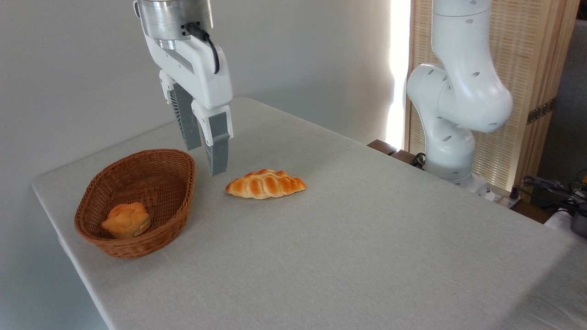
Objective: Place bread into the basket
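Already inside the basket (pixel 181 183), the bread (pixel 126 220) lies on the woven floor toward the near left end, a small knotted bun with a glossy orange-golden crust, its lumpy folds facing up. The reddish-brown wicker basket sits near the left edge of the table (pixel 367 238), which is covered in pale grey cloth.

Above the basket's far right rim hangs the gripper (pixel 205 158), pointing downward and tilted slightly. Its two grey ribbed fingers (pixel 219 149) stand apart with a visible gap between them and nothing held; the tips are clear of both the basket and the tabletop. A black cable (pixel 208 43) runs down from the metal wrist collar onto the white gripper body.

Just right of the basket, apart from it, a longer braided loaf (pixel 266 184) with pointed ends rests flat on the cloth, lying roughly left to right below and to the right of the fingertips.

At the far right side of the table rises the white arm base (pixel 451 137), with a slatted wooden screen (pixel 527 91) behind it and a tangle of dark cables (pixel 550 185) at the right edge. A plain light wall (pixel 69 68) fills the background.
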Motion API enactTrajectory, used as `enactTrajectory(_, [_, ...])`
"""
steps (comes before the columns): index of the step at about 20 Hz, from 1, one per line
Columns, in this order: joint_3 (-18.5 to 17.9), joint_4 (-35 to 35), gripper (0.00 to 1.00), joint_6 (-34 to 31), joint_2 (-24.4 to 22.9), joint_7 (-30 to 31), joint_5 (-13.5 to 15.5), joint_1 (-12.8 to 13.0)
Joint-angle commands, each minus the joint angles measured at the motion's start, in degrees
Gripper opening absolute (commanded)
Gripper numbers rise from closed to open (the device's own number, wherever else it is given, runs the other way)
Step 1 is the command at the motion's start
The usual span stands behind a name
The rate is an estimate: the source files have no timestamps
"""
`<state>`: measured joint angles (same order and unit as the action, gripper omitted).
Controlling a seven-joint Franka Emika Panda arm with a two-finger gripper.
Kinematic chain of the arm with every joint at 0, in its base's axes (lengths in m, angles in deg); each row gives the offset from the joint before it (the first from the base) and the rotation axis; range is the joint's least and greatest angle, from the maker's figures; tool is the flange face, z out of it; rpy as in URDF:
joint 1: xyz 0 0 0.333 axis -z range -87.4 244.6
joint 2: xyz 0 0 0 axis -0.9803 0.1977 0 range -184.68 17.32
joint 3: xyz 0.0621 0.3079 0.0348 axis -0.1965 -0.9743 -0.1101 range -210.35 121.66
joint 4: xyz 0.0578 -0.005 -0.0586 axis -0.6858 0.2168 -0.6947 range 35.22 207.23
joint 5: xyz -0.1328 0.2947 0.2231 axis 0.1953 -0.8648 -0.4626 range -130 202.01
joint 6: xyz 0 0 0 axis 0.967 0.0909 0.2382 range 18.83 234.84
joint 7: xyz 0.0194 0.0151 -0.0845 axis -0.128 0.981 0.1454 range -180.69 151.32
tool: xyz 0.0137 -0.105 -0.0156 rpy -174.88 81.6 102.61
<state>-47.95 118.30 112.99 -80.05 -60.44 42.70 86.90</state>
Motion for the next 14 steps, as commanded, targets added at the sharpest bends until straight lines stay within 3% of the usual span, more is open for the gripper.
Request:
enactTrajectory(1, [2.8,0.3,1.0,-1.5,-0.5,-0.4,0.3,-3.7])
enactTrajectory(8, [3.0,0.3,1.0,-2.8,-0.5,1.8,0.1,-4.1])
enactTrajectory(12, [3.0,0.1,1.0,-2.8,-0.5,3.9,-3.0,-4.2])
enactTrajectory(14, [3.1,-0.1,1.0,-2.9,-0.6,3.7,-3.3,-5.7])
